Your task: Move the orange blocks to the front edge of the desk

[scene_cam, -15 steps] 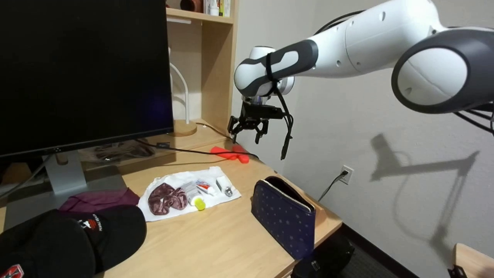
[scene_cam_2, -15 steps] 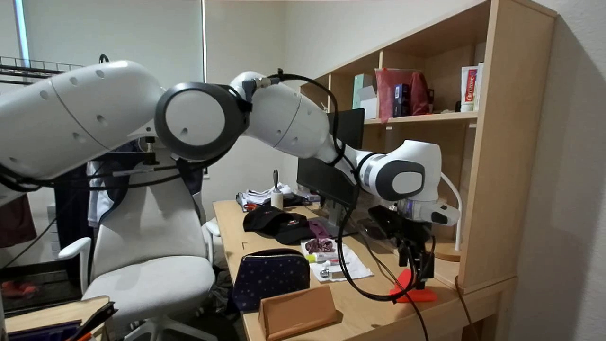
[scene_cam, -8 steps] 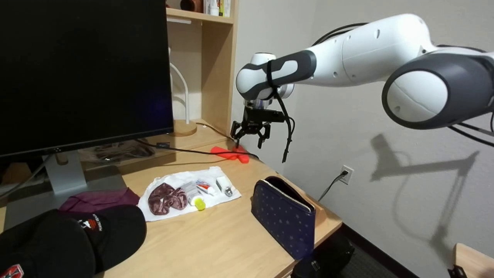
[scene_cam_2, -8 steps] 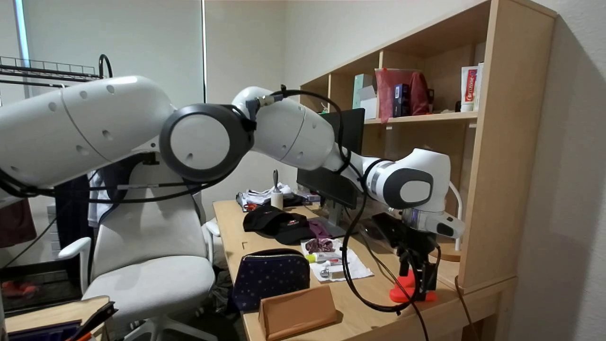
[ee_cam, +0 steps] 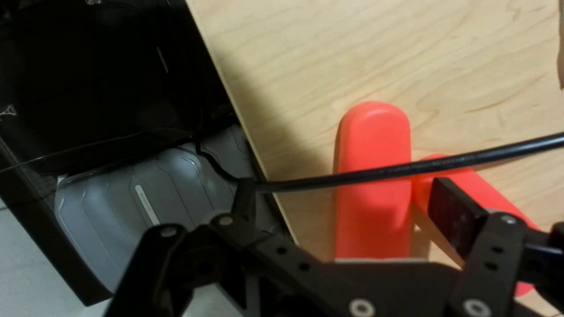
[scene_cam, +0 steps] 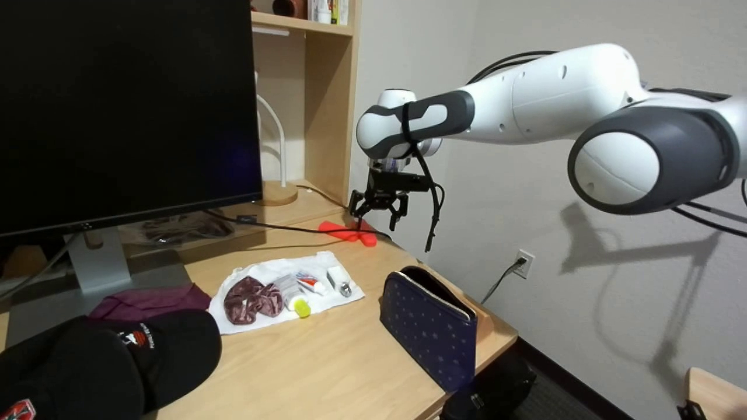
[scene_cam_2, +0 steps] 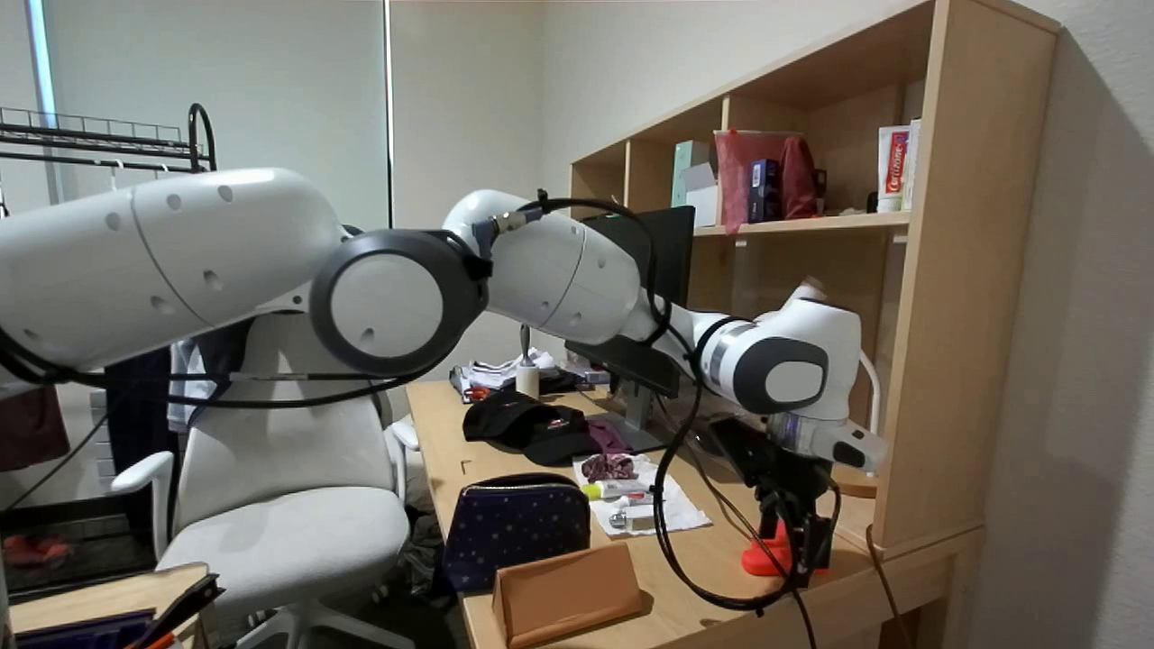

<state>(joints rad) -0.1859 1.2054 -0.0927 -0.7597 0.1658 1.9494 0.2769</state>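
- The end effector (ee_cam: 346, 202) hangs low in the wrist view, fingers (ee_cam: 456, 215) spread wide, holding nothing.
- The orange blocks (ee_cam: 374, 141) lie on the tabletop (ee_cam: 374, 53) from centre to lower right, a black cord (ee_cam: 498, 153) across them.
- In an exterior view they rest near mid-frame, a white cloth (scene_cam: 320, 262) below left, a pouch (scene_cam: 429, 329) below right.

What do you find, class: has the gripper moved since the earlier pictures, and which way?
Yes, down. In both exterior views the gripper sits lower against the bookcase than a second ago.
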